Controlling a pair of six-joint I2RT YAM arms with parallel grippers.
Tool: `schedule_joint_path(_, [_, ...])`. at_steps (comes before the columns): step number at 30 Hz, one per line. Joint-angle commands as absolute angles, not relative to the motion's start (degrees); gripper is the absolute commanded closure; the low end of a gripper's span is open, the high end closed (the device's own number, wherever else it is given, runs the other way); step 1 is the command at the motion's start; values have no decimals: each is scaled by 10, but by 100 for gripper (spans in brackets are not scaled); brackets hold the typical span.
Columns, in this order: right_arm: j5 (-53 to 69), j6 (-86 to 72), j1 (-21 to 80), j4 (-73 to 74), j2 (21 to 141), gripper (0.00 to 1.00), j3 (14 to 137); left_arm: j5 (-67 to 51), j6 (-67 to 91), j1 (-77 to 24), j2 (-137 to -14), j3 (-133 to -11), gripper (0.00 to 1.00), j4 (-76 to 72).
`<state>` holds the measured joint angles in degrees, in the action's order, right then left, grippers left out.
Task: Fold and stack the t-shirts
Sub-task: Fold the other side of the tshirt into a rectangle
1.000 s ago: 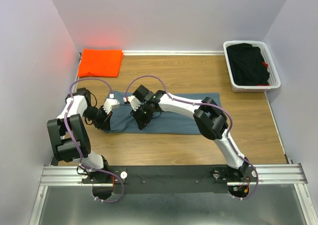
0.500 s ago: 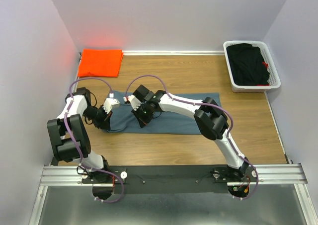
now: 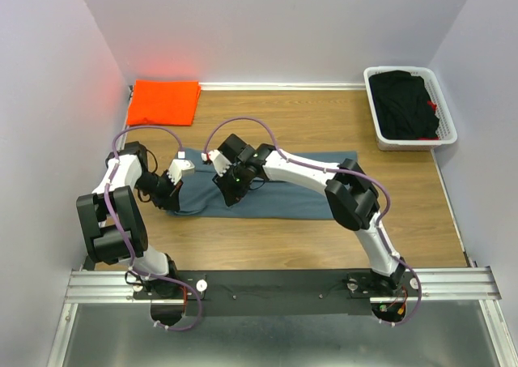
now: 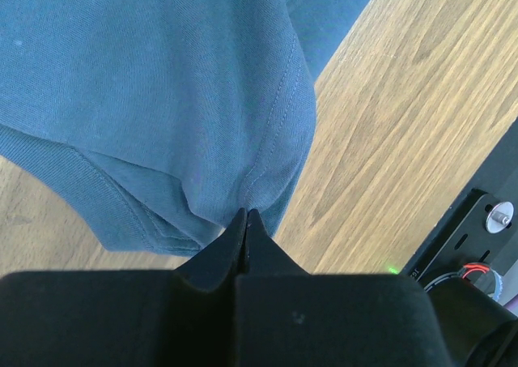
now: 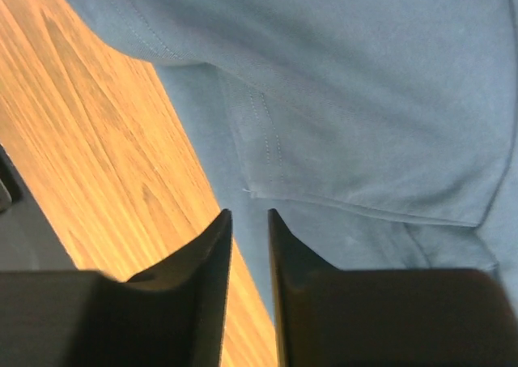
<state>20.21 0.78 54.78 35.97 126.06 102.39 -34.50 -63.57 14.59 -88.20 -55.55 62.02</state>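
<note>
Crosswise, blue-grey t-shirt lengthwise left-right.

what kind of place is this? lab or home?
Probably a lab cell for laundry folding: plain walls box in the wooden table, the arms sit on a metal rail, a white basket holds dark clothes.

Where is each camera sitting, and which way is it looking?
Top camera: high above and behind the robot, looking down at the table, the left arm, the right arm, the blue shirt, the orange shirt and the basket.
Left wrist camera: on the left arm, looking along the left claw, shut on a fold of the blue shirt.
Right wrist camera: on the right arm, looking past the right claw, which is open, at the shirt.
Shared: both wrist views show the same blue shirt and wooden table.
</note>
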Motion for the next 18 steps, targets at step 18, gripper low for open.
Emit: schedule_joint_path(18, [137, 2, 568, 357, 1342, 68, 1049, -370, -635, 145, -887, -552, 100, 613])
